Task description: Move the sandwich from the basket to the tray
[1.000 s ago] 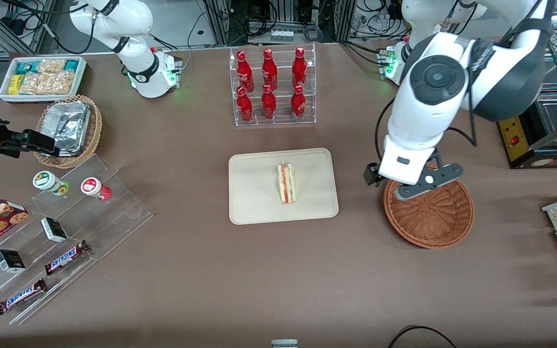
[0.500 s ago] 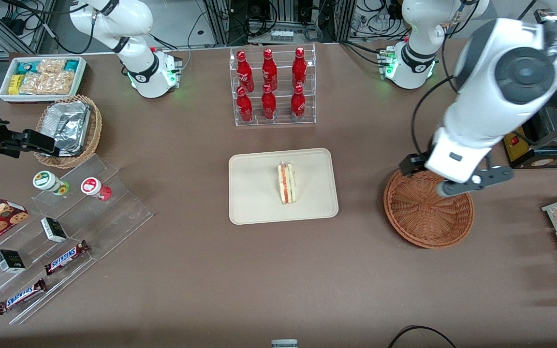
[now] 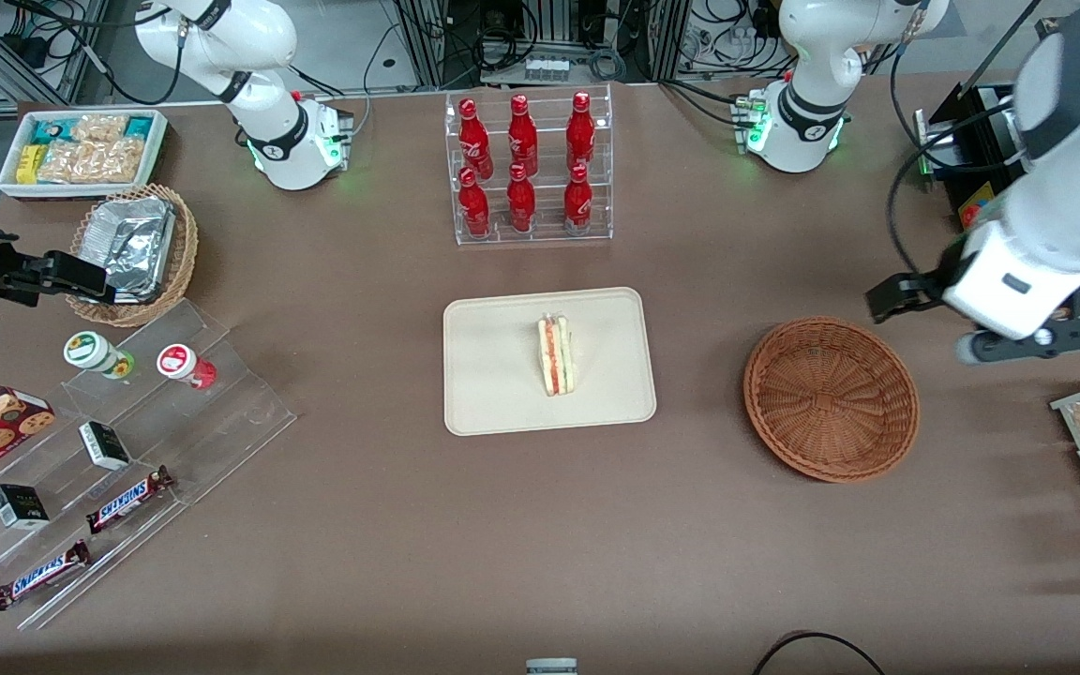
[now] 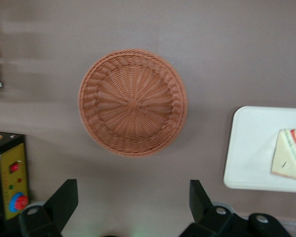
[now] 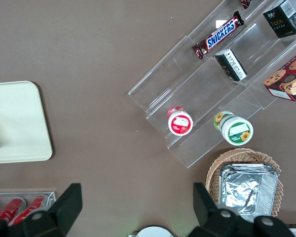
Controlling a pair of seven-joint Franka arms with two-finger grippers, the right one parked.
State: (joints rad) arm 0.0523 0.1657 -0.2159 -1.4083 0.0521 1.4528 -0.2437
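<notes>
- The sandwich (image 3: 555, 355) lies on the tray (image 3: 502, 394), near the middle, its striped filling edge showing red-orange and green; in the wrist view the sandwich (image 4: 288, 161) sits well inside the tray's (image 4: 251, 148) rim.
- The basket (image 3: 831, 398) stands on the brown tabletop (image 3: 409, 525), toward the working arm's end from the tray and apart from it, with nothing in it.
- The tool (image 4: 133, 205) hangs high above the tabletop, well clear of the basket (image 4: 132, 102), its two fingers spread wide with only tabletop between them.
- From the front, the tool (image 3: 1018, 342) is off toward the working arm's end, past the basket's rim, holding nothing.
- Judging from how things lie, the placing looks done: sandwich on tray, basket bare.
- If the wedge needed another pick, it reads as light, soft and easily crushed; bread would dent and the layers could slide apart.
- Best hold, I'd say, is across the two flat bread faces with gentle pressure, not on the filling edge or the thin tip.
</notes>
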